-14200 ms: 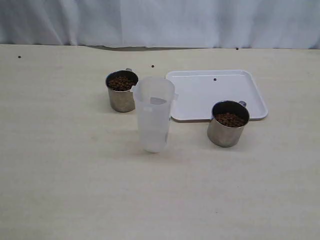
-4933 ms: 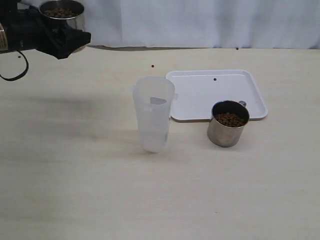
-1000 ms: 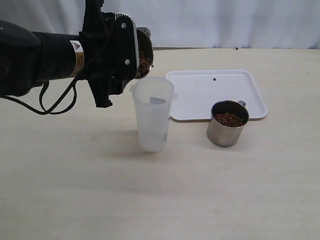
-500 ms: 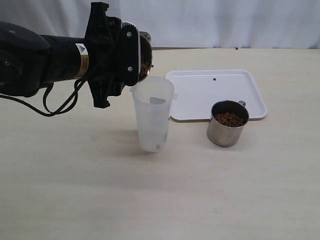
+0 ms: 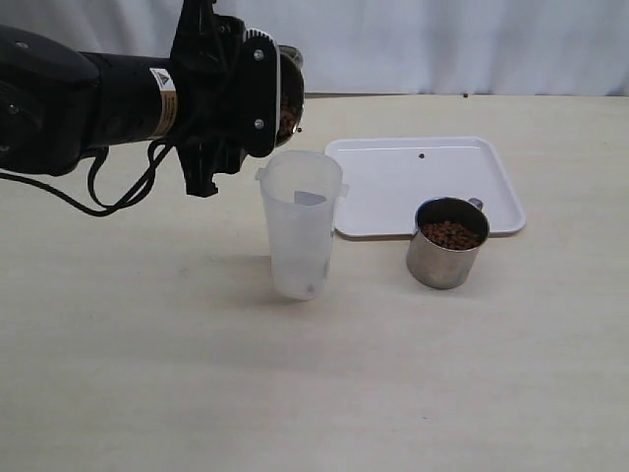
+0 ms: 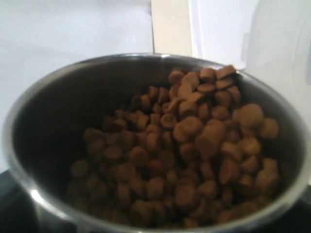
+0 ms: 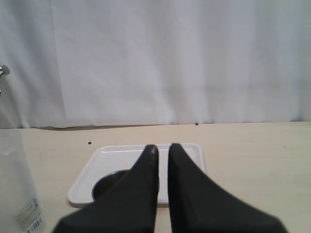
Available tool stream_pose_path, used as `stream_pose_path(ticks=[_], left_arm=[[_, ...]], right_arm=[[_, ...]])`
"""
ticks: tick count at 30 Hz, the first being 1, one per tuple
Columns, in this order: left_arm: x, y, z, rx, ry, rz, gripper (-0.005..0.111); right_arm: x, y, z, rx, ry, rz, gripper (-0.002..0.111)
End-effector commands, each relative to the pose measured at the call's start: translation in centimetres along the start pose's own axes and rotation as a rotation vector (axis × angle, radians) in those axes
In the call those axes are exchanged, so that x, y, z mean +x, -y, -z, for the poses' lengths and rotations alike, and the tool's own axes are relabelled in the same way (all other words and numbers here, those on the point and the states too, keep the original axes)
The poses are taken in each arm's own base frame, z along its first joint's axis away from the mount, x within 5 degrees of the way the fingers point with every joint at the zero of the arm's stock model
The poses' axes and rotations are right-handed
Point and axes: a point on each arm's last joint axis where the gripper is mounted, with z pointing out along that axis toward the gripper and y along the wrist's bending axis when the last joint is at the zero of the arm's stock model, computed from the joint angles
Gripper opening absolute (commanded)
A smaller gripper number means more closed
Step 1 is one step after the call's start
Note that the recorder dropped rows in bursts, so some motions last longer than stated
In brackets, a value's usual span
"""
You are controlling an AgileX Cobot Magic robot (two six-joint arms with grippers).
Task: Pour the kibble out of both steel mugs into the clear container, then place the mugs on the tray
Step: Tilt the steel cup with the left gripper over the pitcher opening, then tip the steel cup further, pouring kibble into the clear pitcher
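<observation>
Tilted steel mug (image 5: 292,79) over clear container (image 5: 301,224) rim, tray (image 5: 393,187) near

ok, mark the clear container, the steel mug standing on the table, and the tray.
clear container (image 5: 300,231): exterior view, front wall at mid-height.
steel mug on the table (image 5: 442,265): exterior view, shiny outer wall.
tray (image 5: 393,182): exterior view, bare part of its floor.

Pale beige counter (image 5: 314,393) with faint wood grain spreading across the whole scene, white cloth backdrop (image 5: 462,44) hanging in soft vertical folds behind it, its hem meeting the counter's far edge, a thin shadow showing along part of that hem
</observation>
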Motion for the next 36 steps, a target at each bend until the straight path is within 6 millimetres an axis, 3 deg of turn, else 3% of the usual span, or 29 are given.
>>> stream_pose_path(ticks=[1,13,18,36], left_arm=[[-0.4,-0.9,0.2,-0.024,0.017,0.004,0.000],[-0.4,-0.9,0.2,-0.026,0.014,-0.091,0.000],[-1.5,-0.7,0.4,-0.042,0.005,-0.145,0.000],[-1.3,-0.9,0.4,-0.054,-0.028,-0.198,0.000]], right_arm=[[0.1,0.0,0.0,-0.005,0.004,-0.003,0.005],[0.1,0.0,0.0,-0.005,0.004,-0.003,0.005],[0.1,0.0,0.0,-0.005,0.004,-0.003,0.005],[0.1,0.0,0.0,-0.005,0.004,-0.003,0.005]])
